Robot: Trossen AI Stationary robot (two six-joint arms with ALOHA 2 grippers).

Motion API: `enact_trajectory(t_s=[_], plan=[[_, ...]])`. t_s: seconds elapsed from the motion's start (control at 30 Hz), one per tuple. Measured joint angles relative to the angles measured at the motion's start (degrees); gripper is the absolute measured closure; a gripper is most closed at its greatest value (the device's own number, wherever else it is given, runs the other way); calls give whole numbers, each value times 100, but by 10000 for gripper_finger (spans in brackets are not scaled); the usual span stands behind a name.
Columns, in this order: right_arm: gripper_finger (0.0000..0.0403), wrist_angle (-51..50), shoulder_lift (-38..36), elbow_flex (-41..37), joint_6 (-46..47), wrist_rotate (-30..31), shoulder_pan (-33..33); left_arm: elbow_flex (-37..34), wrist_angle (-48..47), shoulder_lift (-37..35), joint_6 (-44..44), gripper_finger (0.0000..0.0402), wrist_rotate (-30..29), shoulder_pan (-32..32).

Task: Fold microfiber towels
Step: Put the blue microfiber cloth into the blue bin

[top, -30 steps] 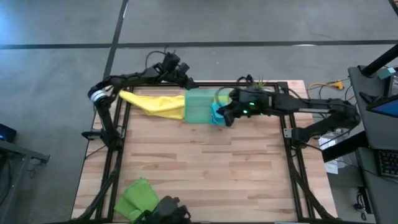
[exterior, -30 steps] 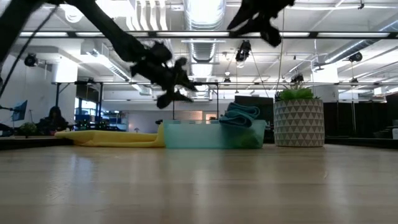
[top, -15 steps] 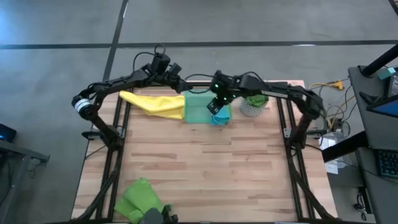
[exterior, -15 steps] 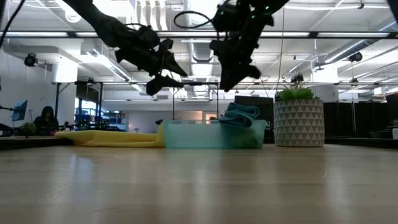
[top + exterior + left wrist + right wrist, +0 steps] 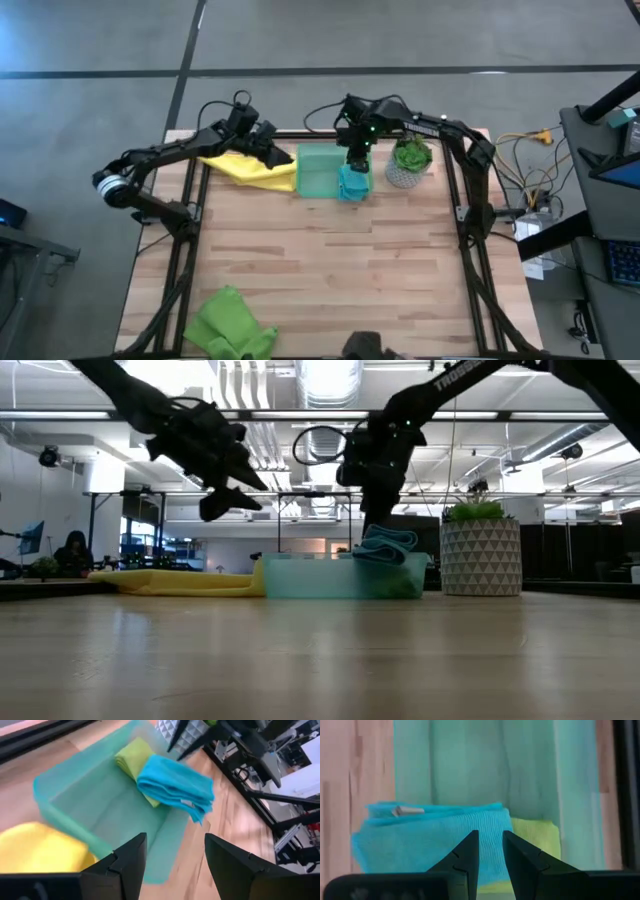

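right gripper (image 5: 490,851) hovers over the teal-blue towel (image 5: 430,835) in the tray (image 5: 318,172), fingers slightly parted, empty; left gripper (image 5: 172,852) spread above the yellow towel (image 5: 250,168); descend centred, pinch one edge only.

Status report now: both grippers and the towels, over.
Left gripper open, empty, above yellow towel. Right gripper narrowly open over blue towel in tray. Nothing blocking.

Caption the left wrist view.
Folded blue towel on a green towel in the tray, yellow towel beside.
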Motion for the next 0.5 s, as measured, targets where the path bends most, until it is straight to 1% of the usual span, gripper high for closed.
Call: enact_trajectory(t_s=[0.2,0.3,0.5], plan=[[321,-440,514,352,-559,60,-127,-730,138,-803,-146,217,-22,-11],[321,-600,806,588,-578,342,-114,-1064,436,-1129,-351,217,-29,-11],[321,-861,1338,1052,-578,275,-116,-1550,1219,-1472,-899,217,-57,-11]])
